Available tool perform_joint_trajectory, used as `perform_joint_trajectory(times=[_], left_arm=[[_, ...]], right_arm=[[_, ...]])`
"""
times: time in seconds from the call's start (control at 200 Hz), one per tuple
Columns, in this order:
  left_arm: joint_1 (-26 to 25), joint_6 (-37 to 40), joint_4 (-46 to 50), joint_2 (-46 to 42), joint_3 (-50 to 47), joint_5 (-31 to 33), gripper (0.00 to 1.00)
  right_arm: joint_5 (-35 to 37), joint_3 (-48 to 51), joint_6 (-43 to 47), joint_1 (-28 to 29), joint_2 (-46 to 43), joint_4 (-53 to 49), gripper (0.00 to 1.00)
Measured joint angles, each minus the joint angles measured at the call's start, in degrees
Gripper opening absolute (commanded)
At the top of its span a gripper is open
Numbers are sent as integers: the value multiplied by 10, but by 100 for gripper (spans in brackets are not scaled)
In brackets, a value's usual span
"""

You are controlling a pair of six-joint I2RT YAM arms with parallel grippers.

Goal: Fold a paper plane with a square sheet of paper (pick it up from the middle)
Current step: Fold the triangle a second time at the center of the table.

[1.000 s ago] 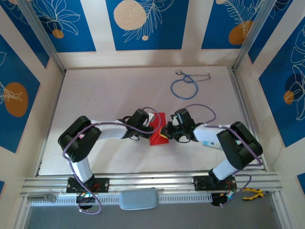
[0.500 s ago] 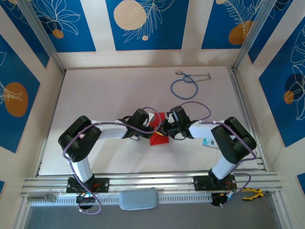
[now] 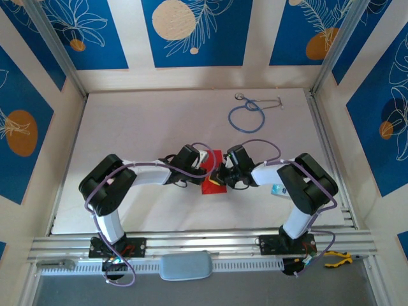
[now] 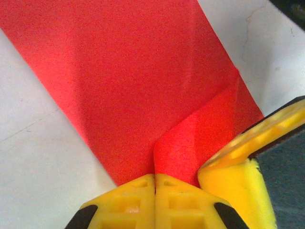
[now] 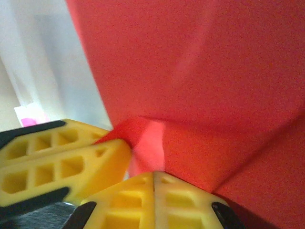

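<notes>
Both arms converge on the square sheet of paper (image 3: 213, 157), which lies mid-tabletop (image 3: 140, 127), slightly toward the near edge and well clear of the blue stethoscope (image 3: 247, 116) by the far edge.

Left gripper (image 3: 206, 170): jaws clenched flat together, tips down on the sheet's edge. In the left wrist view a raised flap (image 4: 200, 138) creases right up to the seam between my fingers (image 4: 133, 195). I can't tell whether paper is nipped between them or just pinned under the tips.

Right gripper (image 3: 220, 174): also fully closed, coming in from the opposite side, fingertips nearly touching the left ones. The right wrist view shows a crease (image 5: 157, 138) running into its own seam, same ambiguity.

My read is that the closed tips work as pressing tools. One anchors the sheet so it can't slide on the smooth top, and the other sets the fold line beside it. They're close together because the corner flap is small.

It's an early fold, not yet a dart shape. The risk is the flap springing back, or the sheet skewing, if either tip lifts first.
</notes>
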State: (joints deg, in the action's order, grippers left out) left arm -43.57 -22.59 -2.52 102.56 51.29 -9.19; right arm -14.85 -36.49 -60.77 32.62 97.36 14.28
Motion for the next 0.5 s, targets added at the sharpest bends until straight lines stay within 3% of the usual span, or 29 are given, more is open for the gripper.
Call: perform_joint_trajectory(times=[0.5], left_arm=[[0, 2, 0, 0, 0, -2, 0]], right_arm=[[9, -44, 22, -24, -29, -46, 0]])
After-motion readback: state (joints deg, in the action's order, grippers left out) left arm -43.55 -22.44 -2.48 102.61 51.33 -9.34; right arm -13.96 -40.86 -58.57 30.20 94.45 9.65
